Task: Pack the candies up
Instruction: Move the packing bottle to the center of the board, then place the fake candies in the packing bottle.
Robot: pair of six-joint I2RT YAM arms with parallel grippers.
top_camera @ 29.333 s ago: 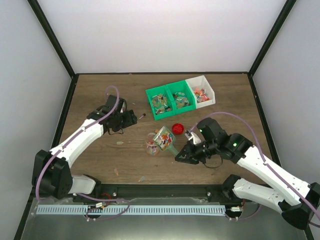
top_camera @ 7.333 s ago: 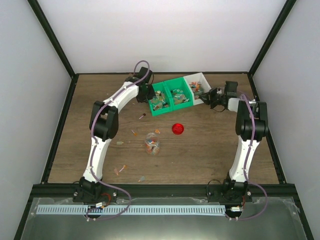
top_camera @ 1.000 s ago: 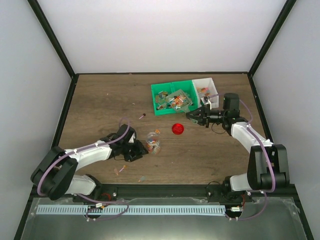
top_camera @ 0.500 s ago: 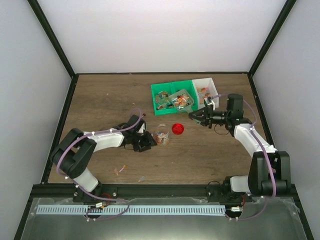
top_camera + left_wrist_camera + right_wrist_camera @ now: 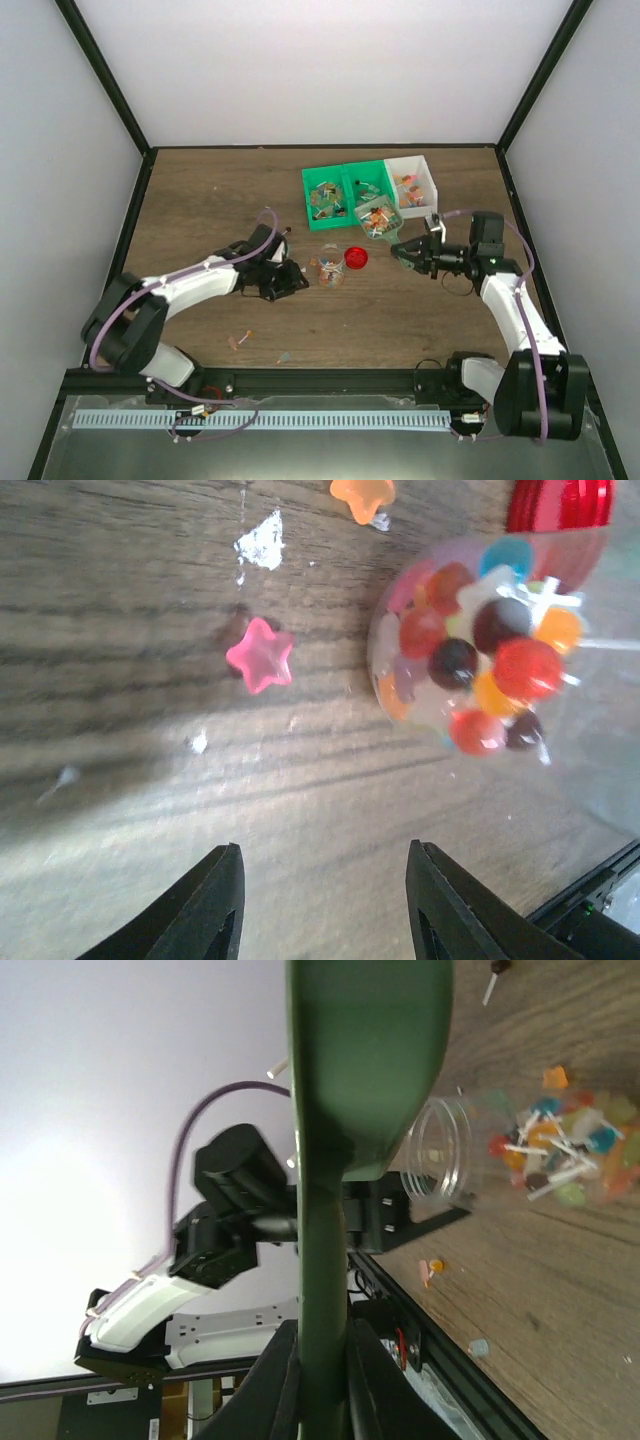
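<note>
Between your right fingers (image 5: 272, 1392), clamped on its handle, the green scoop (image 5: 365, 1050) carries candies (image 5: 377, 214), well short of the jar (image 5: 330, 266). Your left fingers (image 5: 215, 910) stand apart, empty, the jar just ahead. You seem mid-transfer: next, bring the scoop over the jar's mouth and tip gently.

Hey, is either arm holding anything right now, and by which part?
The right tool grips the green scoop by its handle. The left tool holds nothing; its jaws stand open near the jar.
</note>
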